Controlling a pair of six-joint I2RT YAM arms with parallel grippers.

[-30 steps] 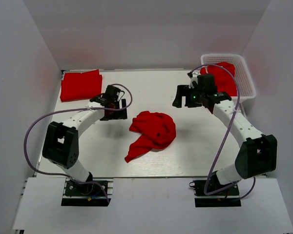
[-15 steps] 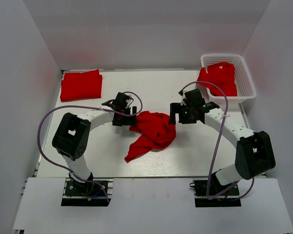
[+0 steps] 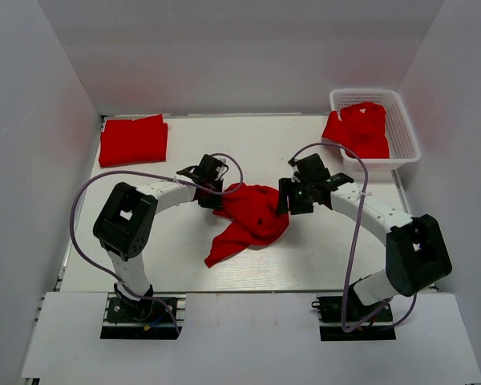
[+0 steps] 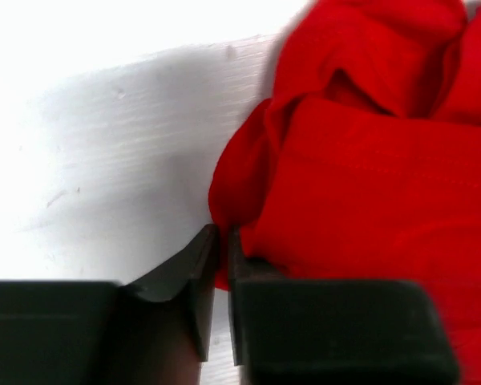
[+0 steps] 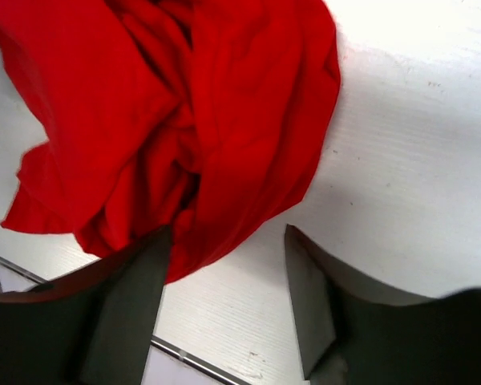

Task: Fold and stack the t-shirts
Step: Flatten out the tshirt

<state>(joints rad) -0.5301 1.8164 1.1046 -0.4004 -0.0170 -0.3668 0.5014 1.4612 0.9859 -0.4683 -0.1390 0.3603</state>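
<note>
Comparing with the frame before, we see both arms drawn in upon the crumpled t-shirt (image 3: 252, 215) at mid-worktop (image 3: 176, 249): left end effector (image 4: 222, 241) narrowed, pinching its upper-left edge; right end effector (image 5: 228, 233) wide, straddling its right edge.

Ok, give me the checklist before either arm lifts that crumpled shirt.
1. Left pincer gripping the crumpled t-shirt: cannot tell; its fingers are nearly closed at the fabric's edge.
2. Right pincer open, with the fabric's edge between its fingers: ok.
3. Crumpled t-shirt spread flat for folding: not ok, it is bunched.
4. Folded t-shirt in the far left corner, clear of both arms: ok.
</note>
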